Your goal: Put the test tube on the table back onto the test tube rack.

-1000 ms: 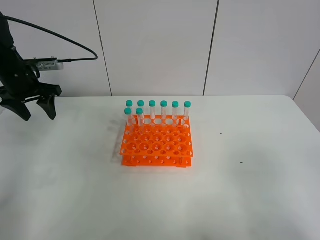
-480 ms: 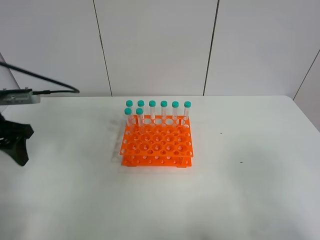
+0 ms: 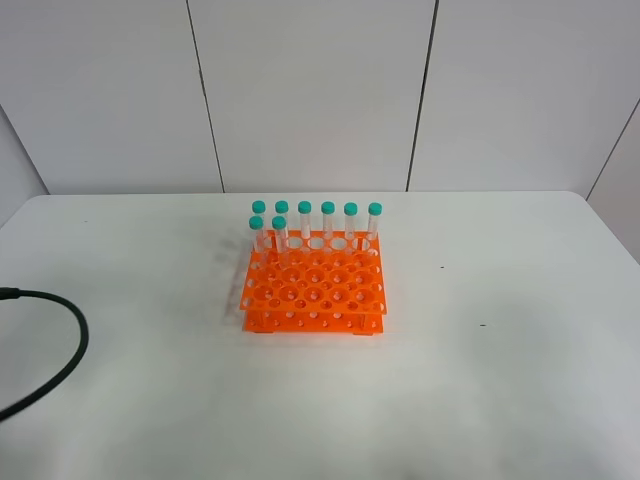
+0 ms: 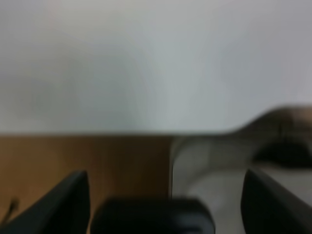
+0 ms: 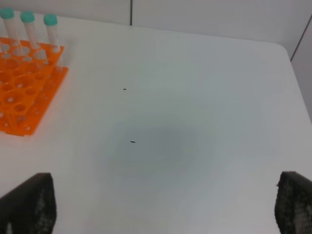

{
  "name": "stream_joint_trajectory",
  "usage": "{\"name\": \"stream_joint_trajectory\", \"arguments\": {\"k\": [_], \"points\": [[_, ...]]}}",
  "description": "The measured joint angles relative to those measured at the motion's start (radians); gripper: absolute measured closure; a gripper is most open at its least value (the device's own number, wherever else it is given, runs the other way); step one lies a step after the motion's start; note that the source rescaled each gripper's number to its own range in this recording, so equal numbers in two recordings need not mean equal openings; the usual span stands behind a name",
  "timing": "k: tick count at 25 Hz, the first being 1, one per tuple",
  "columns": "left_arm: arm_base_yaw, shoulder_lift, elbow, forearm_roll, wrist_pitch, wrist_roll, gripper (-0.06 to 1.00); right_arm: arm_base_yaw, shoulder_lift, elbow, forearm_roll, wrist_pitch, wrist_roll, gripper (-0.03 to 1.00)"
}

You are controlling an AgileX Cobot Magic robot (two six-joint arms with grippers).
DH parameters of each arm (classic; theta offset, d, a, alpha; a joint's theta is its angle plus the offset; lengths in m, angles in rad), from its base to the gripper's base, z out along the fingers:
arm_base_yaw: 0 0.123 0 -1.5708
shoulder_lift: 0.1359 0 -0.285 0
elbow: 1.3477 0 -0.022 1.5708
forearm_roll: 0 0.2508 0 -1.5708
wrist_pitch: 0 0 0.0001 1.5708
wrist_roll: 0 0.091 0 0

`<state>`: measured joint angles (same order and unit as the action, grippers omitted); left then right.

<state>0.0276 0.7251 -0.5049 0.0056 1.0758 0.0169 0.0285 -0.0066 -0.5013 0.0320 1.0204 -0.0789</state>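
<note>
The orange test tube rack (image 3: 315,288) stands mid-table on the white table (image 3: 500,380), with several teal-capped tubes (image 3: 304,222) upright in its back rows. No test tube lying on the table shows in any view. Neither gripper appears in the exterior high view. In the blurred left wrist view my left gripper (image 4: 165,175) is open, its dark fingers (image 4: 68,204) wide apart with nothing between them. My right gripper (image 5: 165,178) is open too, hanging over bare table (image 5: 195,73) to the right of the rack (image 5: 24,97).
A black cable (image 3: 60,365) loops over the table's left front edge. The left wrist view looks past a white edge onto brown floor (image 4: 97,161). Two small dark specks (image 5: 132,142) mark the tabletop right of the rack.
My left arm has swung down and out of the exterior high view at the left edge; only its cable still shows. The rack and tubes have not moved.
</note>
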Motion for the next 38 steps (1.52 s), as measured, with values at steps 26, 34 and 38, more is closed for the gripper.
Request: {"name": "stream_joint_trajectory", "arguments": {"k": [26, 34, 38], "points": [[-0.006, -0.665, 0.009, 0.000, -0.019, 0.002, 0.00, 0.000, 0.000, 0.000, 0.000, 0.000, 0.000, -0.03], [-0.009, -0.727, 0.009, 0.000, -0.018, 0.002, 0.00, 0.000, 0.000, 0.000, 0.000, 0.000, 0.000, -0.03], [-0.010, -0.727, 0.009, 0.000, -0.018, 0.002, 0.00, 0.000, 0.000, 0.000, 0.000, 0.000, 0.000, -0.03]]}}
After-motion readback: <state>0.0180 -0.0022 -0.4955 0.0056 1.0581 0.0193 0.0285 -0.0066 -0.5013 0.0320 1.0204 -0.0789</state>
